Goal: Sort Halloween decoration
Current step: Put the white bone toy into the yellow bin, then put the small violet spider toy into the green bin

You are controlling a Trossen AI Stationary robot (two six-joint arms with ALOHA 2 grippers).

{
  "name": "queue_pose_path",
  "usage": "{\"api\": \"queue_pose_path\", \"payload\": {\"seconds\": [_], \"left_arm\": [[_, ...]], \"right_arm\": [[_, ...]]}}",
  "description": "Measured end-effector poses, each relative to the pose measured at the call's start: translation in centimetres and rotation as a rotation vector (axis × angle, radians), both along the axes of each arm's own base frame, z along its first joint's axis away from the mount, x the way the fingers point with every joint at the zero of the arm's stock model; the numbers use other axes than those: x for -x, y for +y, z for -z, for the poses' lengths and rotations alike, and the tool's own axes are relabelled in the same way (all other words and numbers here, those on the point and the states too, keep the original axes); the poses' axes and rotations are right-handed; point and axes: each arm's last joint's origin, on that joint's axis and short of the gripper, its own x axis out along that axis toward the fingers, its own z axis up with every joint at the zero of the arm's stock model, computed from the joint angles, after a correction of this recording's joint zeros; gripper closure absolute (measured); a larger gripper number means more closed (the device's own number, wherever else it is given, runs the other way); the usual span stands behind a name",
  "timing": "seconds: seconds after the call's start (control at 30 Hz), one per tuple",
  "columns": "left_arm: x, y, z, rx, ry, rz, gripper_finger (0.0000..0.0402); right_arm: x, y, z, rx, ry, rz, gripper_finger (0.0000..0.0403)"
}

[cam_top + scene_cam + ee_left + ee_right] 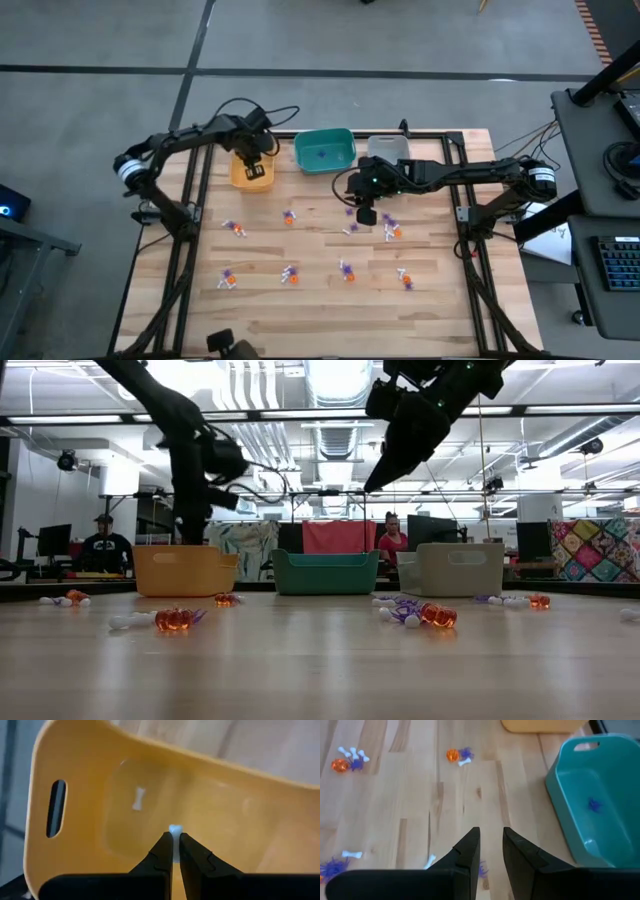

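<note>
Halloween decoration trinkets (345, 268) lie scattered over the worktop (320, 310). The left gripper (174, 840), clenched on a white bone trinket (175, 828), hangs inside the yellow bin (100, 780); release low. The right gripper (491, 842) hovers slightly parted, empty.

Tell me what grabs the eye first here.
Three bins stand in a row at the table's far edge: yellow bin, teal bin, grey bin. The left pincer hangs over the yellow bin, pinching a white trinket. Orange, purple and white trinkets lie scattered across the wood, below the open right pincer.
</note>
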Motion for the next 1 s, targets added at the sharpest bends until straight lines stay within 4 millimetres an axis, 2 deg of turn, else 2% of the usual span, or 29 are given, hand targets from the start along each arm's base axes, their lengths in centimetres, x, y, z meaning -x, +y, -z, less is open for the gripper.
{"api": "queue_pose_path", "payload": {"seconds": [0.2, 0.43, 0.83, 1.0], "left_arm": [[-0.8, 1.3, 1.5, -0.028, 0.094, 0.008, 0.0401], [-1.7, 2.4, 1.7, -0.031, 0.097, 0.013, 0.0400], [-1.7, 2.4, 2.0, -0.018, 0.104, -0.007, 0.0353], [-1.6, 2.4, 1.7, -0.017, 0.102, -0.018, 0.0348]], "right_arm": [[0.0, -0.3, -0.1, 0.014, -0.010, -0.001, 0.0330], [0.0, -0.4, -0.1, 0.007, -0.010, 0.006, 0.0330], [0.0, -0.4, -0.1, 0.006, -0.007, 0.006, 0.0330], [0.0, -0.3, 0.0, 0.006, -0.006, 0.006, 0.0330]]}}
